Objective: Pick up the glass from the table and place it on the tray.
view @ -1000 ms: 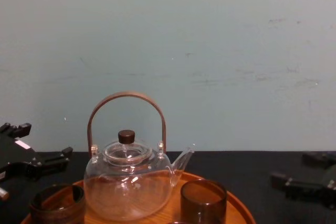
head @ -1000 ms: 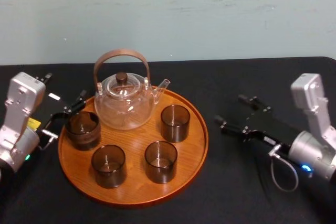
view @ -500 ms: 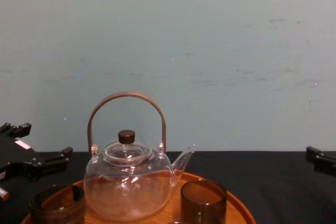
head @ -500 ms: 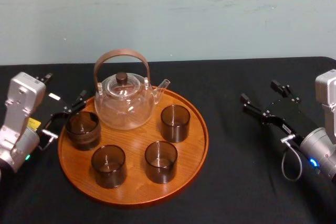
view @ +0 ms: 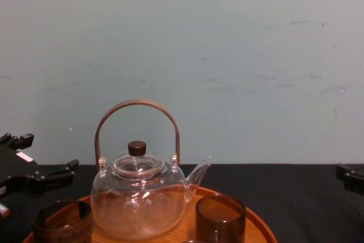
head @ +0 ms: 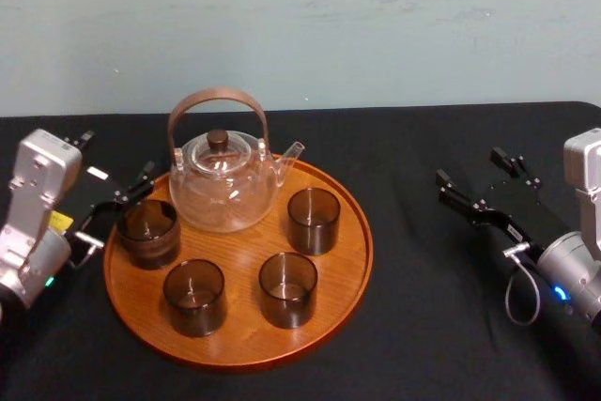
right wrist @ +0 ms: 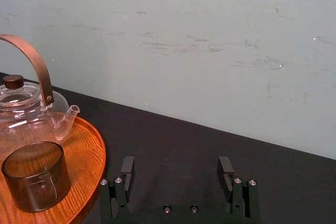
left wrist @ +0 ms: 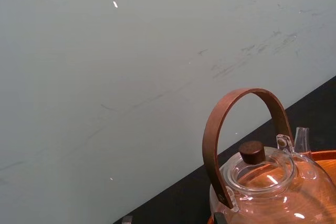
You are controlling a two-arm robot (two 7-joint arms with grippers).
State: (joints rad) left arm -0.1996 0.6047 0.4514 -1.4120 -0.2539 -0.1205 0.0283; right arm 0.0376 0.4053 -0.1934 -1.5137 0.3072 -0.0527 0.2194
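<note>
The small, straight, dark smoky-brown glass tumbler looks light, but it is fragile and its smooth wall is probably slippery. I judge it is best taken gently at mid-height, across the wall. It stands upright on the round orange-brown wooden tray, near the frame's centre, just right of the clear glass teapot. The right gripper hovers at the right edge over the black table. Its fingers are spread and empty, well apart from the tumbler. The left gripper waits beside the tray's left rim, also spread.

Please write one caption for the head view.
Glass teapot, three tumblers and a squat cup on the tray, between left gripper and right gripper.
</note>
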